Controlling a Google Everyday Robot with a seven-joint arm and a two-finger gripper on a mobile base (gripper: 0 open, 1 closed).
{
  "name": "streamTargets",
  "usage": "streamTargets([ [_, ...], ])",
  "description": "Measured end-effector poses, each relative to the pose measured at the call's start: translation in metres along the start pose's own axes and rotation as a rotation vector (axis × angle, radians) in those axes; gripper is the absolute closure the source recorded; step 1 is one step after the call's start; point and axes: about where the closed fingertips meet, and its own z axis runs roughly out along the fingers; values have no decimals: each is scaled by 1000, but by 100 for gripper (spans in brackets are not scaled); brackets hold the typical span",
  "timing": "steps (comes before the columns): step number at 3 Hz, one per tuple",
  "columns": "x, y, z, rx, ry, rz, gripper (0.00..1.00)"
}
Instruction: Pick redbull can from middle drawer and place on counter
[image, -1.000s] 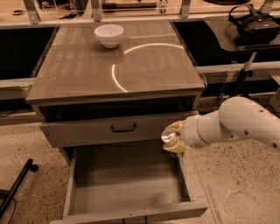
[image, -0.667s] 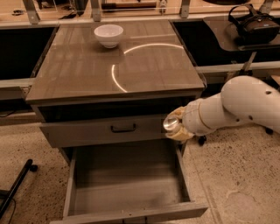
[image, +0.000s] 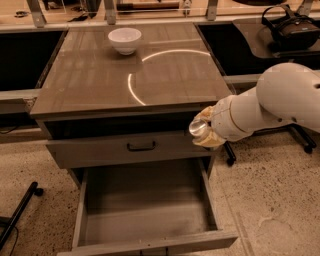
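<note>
In the camera view, the gripper (image: 206, 132) grasps the redbull can (image: 198, 128) and holds it over the right side of the open middle drawer (image: 145, 215), near the front right corner of the counter (image: 100, 85). The can is tilted, with its silver top toward the camera. The counter lies up and to the left of it, so I judge the next move goes that way.

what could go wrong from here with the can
1. The gripper holds the redbull can just off the counter's front right corner, roughly level with its edge. Swinging inward without lifting first could knock the can against that edge.
2. Nothing supports the can from below. If the grip slips, it would probably fall towards the open middle drawer or the floor.
</note>
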Motion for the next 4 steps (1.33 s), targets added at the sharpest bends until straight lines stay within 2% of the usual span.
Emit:
streamTargets([
  [1, -21, -19, -22, 13, -26, -42, 100],
  [2, -51, -53, -56, 51, -73, -93, 100],
  [3, -71, -83, -77, 88, -128, -101, 100],
  [4, -87, -121, -95, 145, -194, -124, 100],
])
